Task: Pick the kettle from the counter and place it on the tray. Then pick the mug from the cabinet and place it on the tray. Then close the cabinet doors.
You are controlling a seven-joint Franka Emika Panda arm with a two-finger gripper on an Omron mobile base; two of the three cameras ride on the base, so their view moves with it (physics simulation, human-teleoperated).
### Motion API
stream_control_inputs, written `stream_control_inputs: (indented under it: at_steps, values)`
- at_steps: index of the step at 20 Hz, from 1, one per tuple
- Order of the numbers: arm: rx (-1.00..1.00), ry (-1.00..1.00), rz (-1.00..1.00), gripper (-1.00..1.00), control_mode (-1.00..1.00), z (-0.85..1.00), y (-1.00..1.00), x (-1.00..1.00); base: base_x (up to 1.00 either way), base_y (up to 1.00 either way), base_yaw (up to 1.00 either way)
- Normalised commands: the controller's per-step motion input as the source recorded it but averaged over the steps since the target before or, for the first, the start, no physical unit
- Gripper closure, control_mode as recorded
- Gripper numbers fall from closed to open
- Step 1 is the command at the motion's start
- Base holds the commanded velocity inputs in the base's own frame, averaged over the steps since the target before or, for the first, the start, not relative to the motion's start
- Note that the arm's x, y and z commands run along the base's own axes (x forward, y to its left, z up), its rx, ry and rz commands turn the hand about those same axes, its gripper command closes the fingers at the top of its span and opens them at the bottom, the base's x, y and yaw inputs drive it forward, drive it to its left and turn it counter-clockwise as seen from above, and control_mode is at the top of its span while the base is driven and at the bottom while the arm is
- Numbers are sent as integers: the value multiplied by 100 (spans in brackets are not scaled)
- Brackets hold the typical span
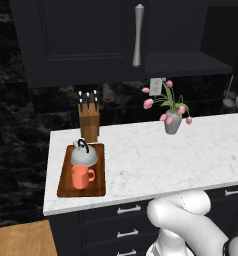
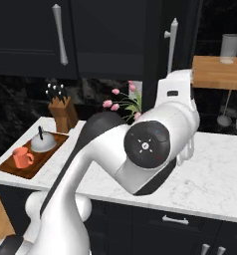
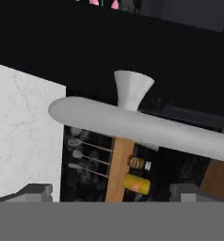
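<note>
We are closing in on the last job in this kitchen: the kettle and the orange mug are already sitting together on the wooden tray at the left end of the marble counter, the kettle at the back and the mug in front of it with its handle turned to the right. Both are standing upright and just beside each other, so we judge the two placing steps done.

That is why the arm is reaching high and to the right. In the hand view our gripper is looking straight at the long silver bar handle of the right cabinet door, which is standing swung out over the counter. The fingers are spread wide with nothing between them, and the bar is lying across the view just beyond the tips; we cannot tell whether they are touching it.

The left cabinet door is appearing flush, its own handle hanging vertical. A knife block is standing behind the tray and a vase of pink tulips further along, both well apart from the arm's path.

We judge the next move calls for pushing the open door shut.
</note>
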Motion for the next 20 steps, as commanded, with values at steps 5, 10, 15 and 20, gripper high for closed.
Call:
stream_control_inputs:
  at_steps: [5,10,15,20]
  values:
    - [-7,0,27,-100,-100,-4,49,43,0,0,0]
    - [-9,0,26,-100,-100,-8,66,42,0,0,0]
    - [-6,-1,23,-100,-100,-6,73,57,0,0,0]
    - [0,-7,15,-100,-100,-5,67,77,0,0,0]
